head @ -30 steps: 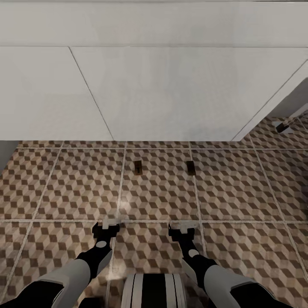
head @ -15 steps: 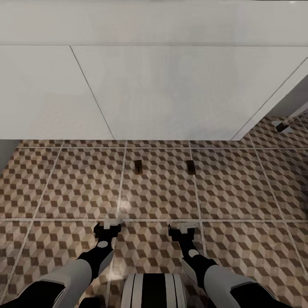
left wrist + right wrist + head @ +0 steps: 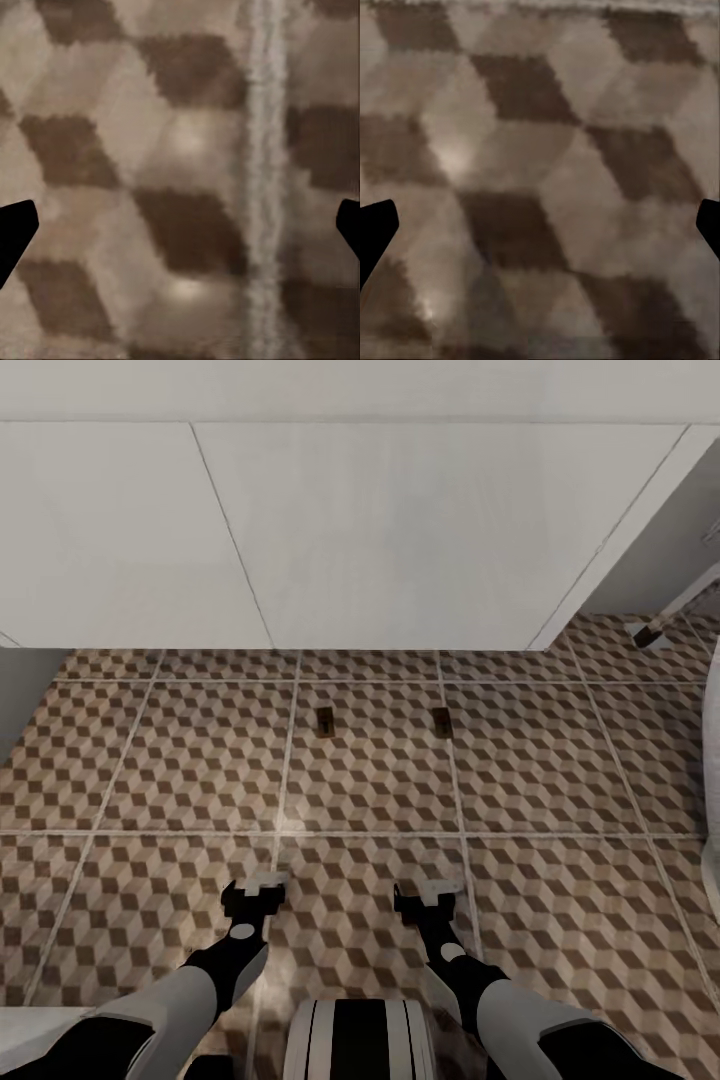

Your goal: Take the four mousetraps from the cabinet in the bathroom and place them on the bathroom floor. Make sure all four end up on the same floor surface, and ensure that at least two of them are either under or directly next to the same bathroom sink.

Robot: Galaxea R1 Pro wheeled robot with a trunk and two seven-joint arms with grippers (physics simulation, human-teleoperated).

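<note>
Mousetraps: two, left [image 3: 324, 722] and right [image 3: 441, 722], flat on bathroom floor [image 3: 560, 780], near the bathroom sink [image 3: 400, 530], possibly under its front edge.
Left gripper [image 3: 254, 884]: jaws spread, empty.
Right gripper [image 3: 428, 891]: jaws spread, empty.

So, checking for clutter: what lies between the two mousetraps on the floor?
Head view: only bare tile between the left mousetrap and the right mousetrap.

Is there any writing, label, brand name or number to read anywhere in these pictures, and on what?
None: no readable text anywhere.
The two mousetraps on the bathroom floor are too small to show any marking.
The bathroom sink front is plain white.
The left gripper and right gripper carry no lettering.
</note>
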